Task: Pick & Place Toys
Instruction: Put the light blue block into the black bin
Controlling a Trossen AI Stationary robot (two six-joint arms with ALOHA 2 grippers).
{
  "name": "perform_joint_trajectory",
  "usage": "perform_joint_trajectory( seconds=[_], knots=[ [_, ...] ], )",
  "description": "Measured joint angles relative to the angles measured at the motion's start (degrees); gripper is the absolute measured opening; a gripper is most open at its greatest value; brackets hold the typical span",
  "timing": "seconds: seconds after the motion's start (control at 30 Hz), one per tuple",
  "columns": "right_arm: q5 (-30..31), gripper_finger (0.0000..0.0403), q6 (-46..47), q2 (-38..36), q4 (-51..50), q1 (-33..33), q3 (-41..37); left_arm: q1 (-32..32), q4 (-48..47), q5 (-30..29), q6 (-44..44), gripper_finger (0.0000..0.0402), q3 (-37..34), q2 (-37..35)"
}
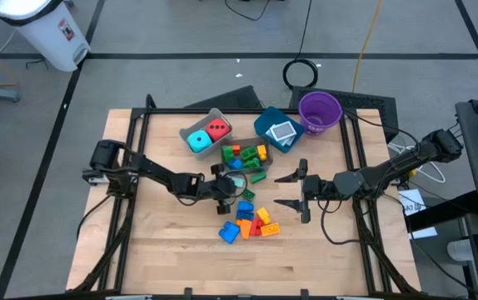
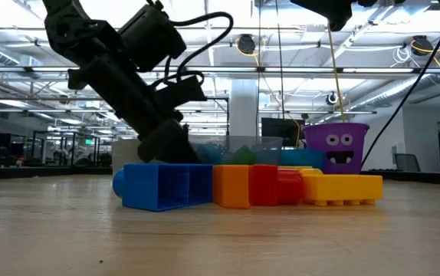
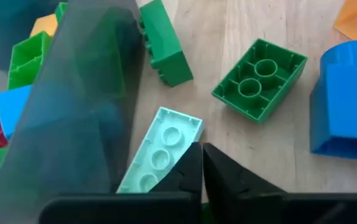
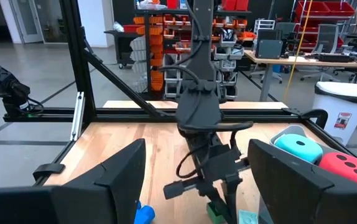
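My left gripper (image 1: pixel 232 187) is shut, slanting down at the table just in front of the dark bin (image 1: pixel 244 156), which holds several bricks. Its fingertips (image 3: pixel 201 163) stand at the long side of a pale green brick (image 3: pixel 160 150) that lies flat on the wood beside the bin's wall (image 3: pixel 85 106). Two green bricks (image 3: pixel 259 78) (image 3: pixel 163 42) and a blue one (image 3: pixel 346 102) lie close by. A pile of blue, orange, red and yellow bricks (image 1: pixel 251 222) lies nearer the front edge. My right gripper (image 1: pixel 303 190) hangs open and level to the right of the pile, with nothing between its fingers. My left gripper has nothing between its shut fingers. One fingertip (image 3: pixel 191 163) overlaps the pale green brick's long edge (image 3: pixel 180 148) near one end, coming slanting down from the table's left. Whether it touches the brick, I cannot tell. The brick lies flat on the table.
A grey bin (image 1: pixel 204 133) with a cyan and a red cube stands at the back. A teal bin (image 1: pixel 276 129) with cards and a purple cup (image 1: pixel 320 110) stand to its right. Bare wood lies along the front edge and on both sides.
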Motion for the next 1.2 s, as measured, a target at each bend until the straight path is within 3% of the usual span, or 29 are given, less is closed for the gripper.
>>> perform_joint_trajectory(
  seconds=[0.63, 0.93, 1.2],
  knots=[
    [0.02, 0.0254, -0.01, 0.0, -0.02, -0.01, 0.0, 1.28, 4.04, -6.14, -1.47, 0.0006, 0.02, 1.82],
    [0.01, 0.0254, 0.0, 0.0, -0.02, -0.01, 0.0, 2.69, -2.15, -0.34, -6.81, 0.0011, 0.11, 1.67],
    [0.01, 0.0253, -0.01, 0.0, -0.04, -0.01, 0.0, -0.22, -4.12, 8.37, -11.12, 0.0018, 0.24, 1.49]
  ],
)
